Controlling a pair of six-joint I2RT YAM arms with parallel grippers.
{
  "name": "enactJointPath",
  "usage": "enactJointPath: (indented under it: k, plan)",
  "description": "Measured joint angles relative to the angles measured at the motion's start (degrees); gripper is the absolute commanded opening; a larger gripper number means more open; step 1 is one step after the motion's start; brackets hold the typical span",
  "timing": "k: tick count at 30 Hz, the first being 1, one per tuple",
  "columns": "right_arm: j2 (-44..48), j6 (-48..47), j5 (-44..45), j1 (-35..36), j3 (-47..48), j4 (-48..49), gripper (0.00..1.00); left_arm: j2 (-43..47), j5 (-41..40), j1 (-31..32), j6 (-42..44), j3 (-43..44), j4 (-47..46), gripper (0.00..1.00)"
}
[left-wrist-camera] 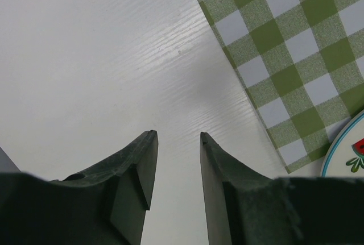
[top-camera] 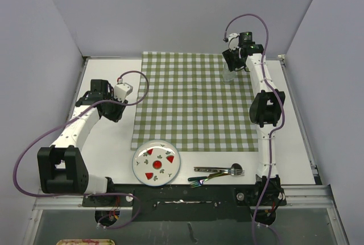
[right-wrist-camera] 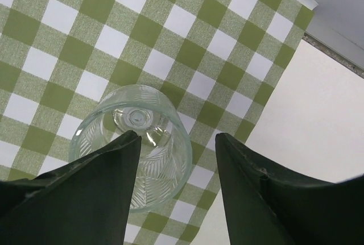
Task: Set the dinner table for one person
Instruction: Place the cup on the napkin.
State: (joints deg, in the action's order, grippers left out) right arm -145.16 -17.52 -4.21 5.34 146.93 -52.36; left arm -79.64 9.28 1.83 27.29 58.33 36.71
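**Top external view: glass on the cloth, both claws holding nothing**

Seen from the top external camera, the tabletop (top-camera: 291,138) is the large white rectangle with railed edges that fills the middle of the scene, and both arms reach out over it from its near edge. A green-and-white checked cloth (top-camera: 193,103) covers its centre, from the far edge most of the way to the near one.

A clear patterned glass (right-wrist-camera: 133,154) stands upright on the cloth's far right corner, near the far right corner of the tabletop. The right claw (right-wrist-camera: 176,136) is over it with its jaws spread wide. The right wrist view shows the left finger overlapping the glass's rim, while the right finger stands apart from the glass with checked cloth showing in the gap. The claw is not clamped on the glass.

The left claw (left-wrist-camera: 177,134) is over bare tabletop between the cloth and the left edge. Its jaws are parted by a narrow gap with only white surface between them, and it holds nothing.

Toward the near edge, left of centre, lies a round white plate (top-camera: 156,163) printed with red and green motifs. Its far rim lies over the cloth's near left corner. To the plate's right, a fork (top-camera: 219,170) lies on bare tabletop between the cloth and the near edge, tines pointing toward the right edge. A second utensil (top-camera: 203,179) with an iridescent handle lies just beside it on the near side. Its type cannot be made out.
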Motion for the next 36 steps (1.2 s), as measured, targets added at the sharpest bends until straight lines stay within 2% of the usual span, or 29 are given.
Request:
enactJointPath:
  k: [21,36]
  plan:
    - [0.7,-0.5,0.6,0.0,-1.1,1.8,0.57,0.0,0.1,0.4,-0.1,1.7,0.4,0.37]
    - [7.9,-0.2,-0.1,0.0,-1.7,1.7,0.56,0.1,0.0,0.5,-0.1,2.2,1.9,0.37]
